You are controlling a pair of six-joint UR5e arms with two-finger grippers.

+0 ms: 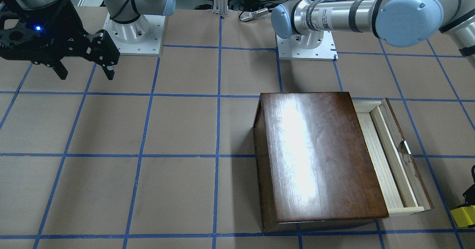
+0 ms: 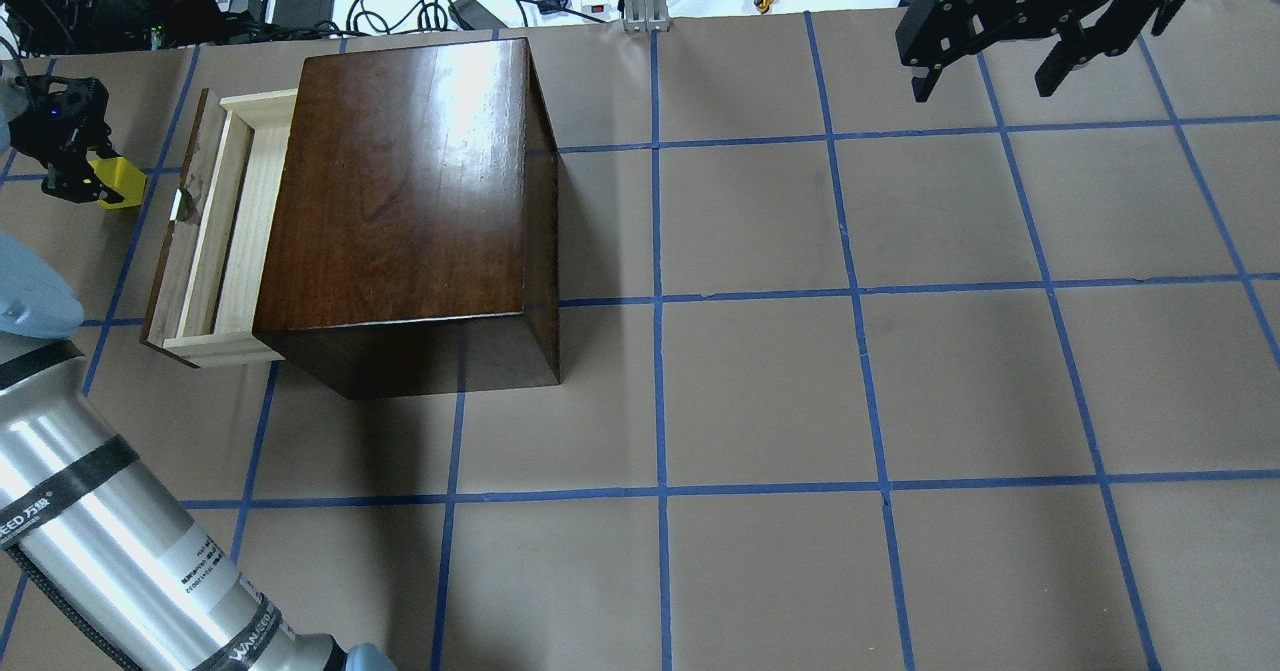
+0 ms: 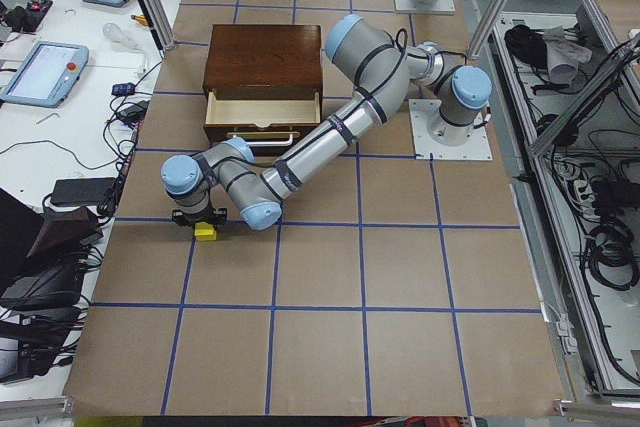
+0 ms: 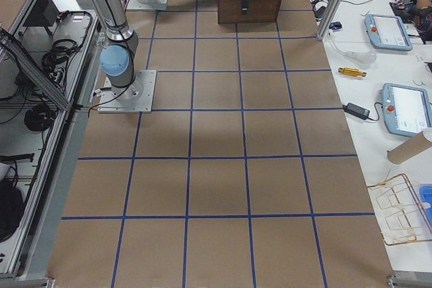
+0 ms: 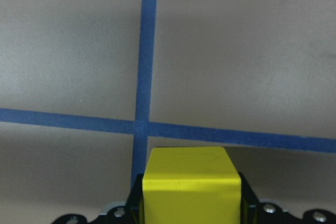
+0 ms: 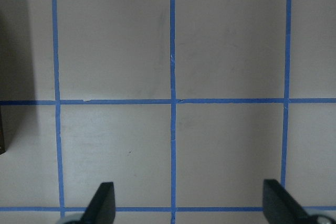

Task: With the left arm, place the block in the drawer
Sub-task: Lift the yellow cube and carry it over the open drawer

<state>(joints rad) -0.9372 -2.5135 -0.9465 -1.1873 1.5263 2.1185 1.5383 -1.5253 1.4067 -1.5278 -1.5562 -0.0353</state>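
Across brown table (image 2: pixel 760 391), glossy dark box (image 2: pixel 410 181) with pale drawer (image 2: pixel 235 236) pulled open. Right hand (image 2: pixel 985 86) spread wide, empty. Left hand (image 2: pixel 95 186) clamped on small bright-yellow block (image 2: pixel 122 181) just outside the drawer front; fingers mostly hidden.

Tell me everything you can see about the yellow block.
The block is a small, bright yellow cube with smooth faces, plastic-looking. It sits squarely between the fingers of the left gripper, which press two opposite sides. It is outside the drawer, beyond its dark front panel, by a blue tape crossing. Whether it touches the table cannot be told.
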